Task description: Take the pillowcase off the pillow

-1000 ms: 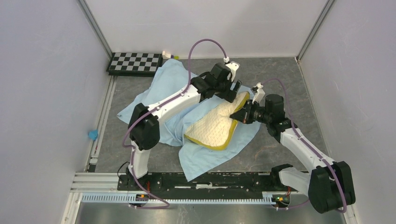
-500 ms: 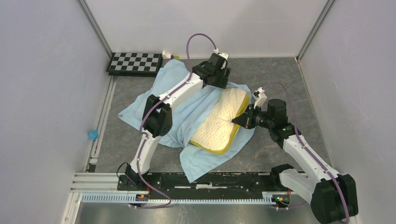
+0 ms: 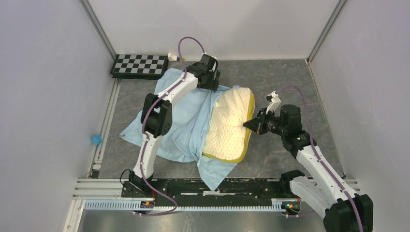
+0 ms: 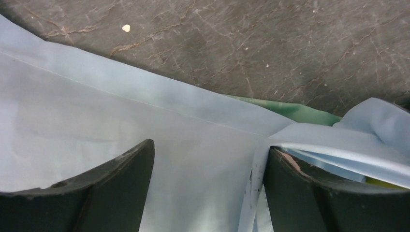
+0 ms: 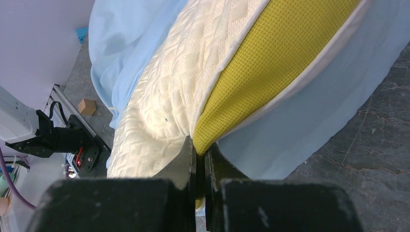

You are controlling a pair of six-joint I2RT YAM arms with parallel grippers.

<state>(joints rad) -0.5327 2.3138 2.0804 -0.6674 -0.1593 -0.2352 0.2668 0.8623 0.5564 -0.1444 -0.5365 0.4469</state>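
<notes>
Lying bare on wrinkled light-blue pillowcase (image 3: 183,130); dimpled cream pillow (image 3: 227,123), mustard-edged

- You're looking at the pillow (image 3: 227,123) lying on the right part of the pillowcase (image 3: 176,121), mid-table (image 3: 290,79).
- The pillowcase is spreading out left of the pillow and poking out under its near end.
- Your left gripper (image 3: 211,86) is sitting over the pillowcase's far edge, just behind the pillow's far-left corner.
- Your right gripper (image 3: 250,124) is touching the pillow's right edge, midway along.
- A checkerboard (image 3: 140,65) is lying in the far-left corner, behind the pillowcase.
</notes>
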